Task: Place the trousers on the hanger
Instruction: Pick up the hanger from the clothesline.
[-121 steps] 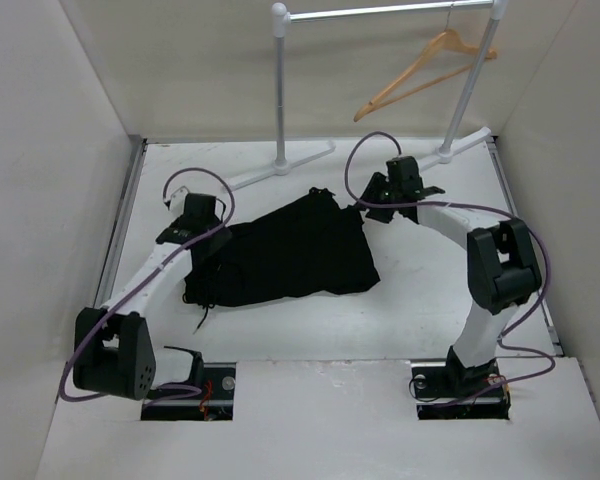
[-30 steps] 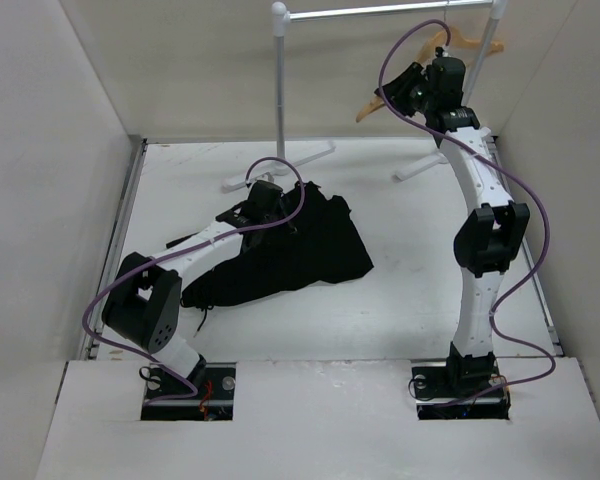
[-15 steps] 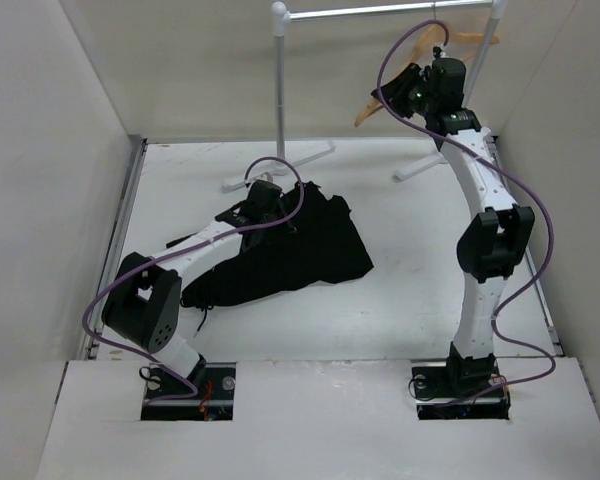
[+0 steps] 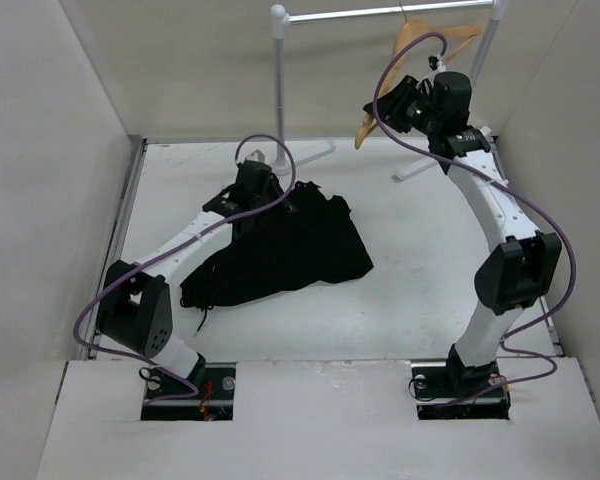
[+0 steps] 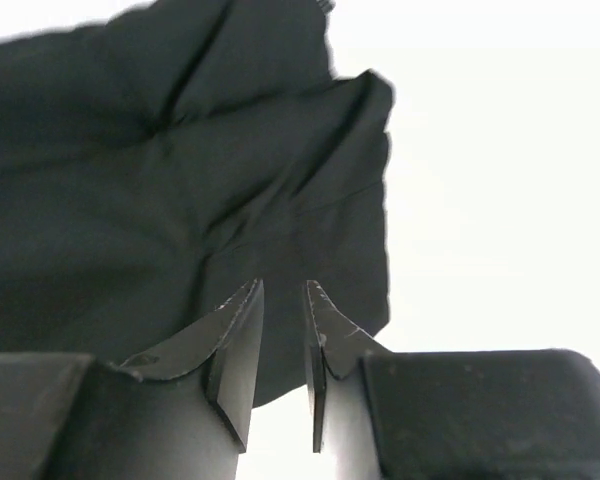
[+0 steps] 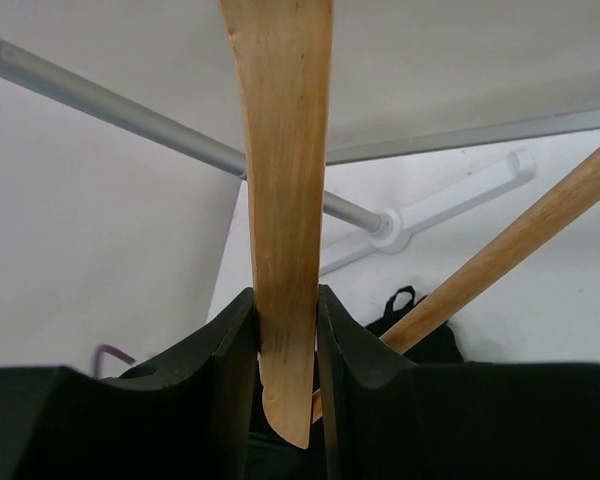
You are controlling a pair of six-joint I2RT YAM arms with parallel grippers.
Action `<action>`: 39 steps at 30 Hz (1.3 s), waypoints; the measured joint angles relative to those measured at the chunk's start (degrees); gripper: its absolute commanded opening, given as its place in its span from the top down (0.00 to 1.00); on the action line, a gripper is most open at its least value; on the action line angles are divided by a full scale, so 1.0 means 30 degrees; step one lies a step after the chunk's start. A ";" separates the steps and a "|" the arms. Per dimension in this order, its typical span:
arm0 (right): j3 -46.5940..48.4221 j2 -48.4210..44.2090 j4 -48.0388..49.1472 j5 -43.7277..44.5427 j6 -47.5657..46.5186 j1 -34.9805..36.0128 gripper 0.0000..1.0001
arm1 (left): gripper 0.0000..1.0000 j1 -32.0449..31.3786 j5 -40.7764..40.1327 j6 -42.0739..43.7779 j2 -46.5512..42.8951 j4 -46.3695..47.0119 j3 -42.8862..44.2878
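The black trousers (image 4: pixel 290 245) lie crumpled on the white table; in the left wrist view the trousers (image 5: pixel 170 170) fill the upper left. My left gripper (image 4: pixel 260 195) hovers over the middle of their far edge. Its jaws (image 5: pixel 282 290) stand a little apart and hold nothing. The tan wooden hanger (image 4: pixel 364 128) hangs tilted from the rack's bar, its low end pointing down to the left. My right gripper (image 4: pixel 380 108) is shut on that low end. In the right wrist view the hanger arm (image 6: pixel 280 150) sits pinched between the fingertips (image 6: pixel 285 295), and the crossbar (image 6: pixel 520 240) slants off to the right.
The silver rack (image 4: pixel 280 80) stands at the back of the table, with its white feet (image 4: pixel 310 155) spread on the table beside the trousers. One rack pole (image 6: pixel 130 105) crosses behind the hanger. White walls close in the left, right and back.
My left gripper has moved right from the trousers' left part to the middle of their far edge. My right gripper has risen to the hanger's low end, and its elbow has swung right.
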 measured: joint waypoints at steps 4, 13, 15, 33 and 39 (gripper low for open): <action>-0.2208 -0.1100 0.0692 0.0007 -0.0044 -0.0007 0.86 | 0.72 0.0189 0.0240 0.0044 -0.0102 -0.0248 0.2062; -0.5457 -0.3373 0.2222 -0.0561 -0.0073 0.0000 0.86 | 0.47 0.0175 0.0998 0.0226 -0.0066 -0.0503 0.6535; -0.6244 -0.4175 0.2506 -0.0794 -0.0131 0.0000 0.86 | 0.45 0.0080 0.1064 0.0313 0.0058 -0.0495 0.7453; -1.2786 -0.8743 0.4772 -0.2047 0.0036 0.0168 0.87 | 0.39 -0.3147 0.1413 0.1647 0.3337 -0.0729 1.2837; -1.5373 -0.9602 0.4728 -0.2076 0.0262 0.1443 0.88 | 0.38 -0.4051 0.1144 0.2586 0.3810 -0.0721 1.3027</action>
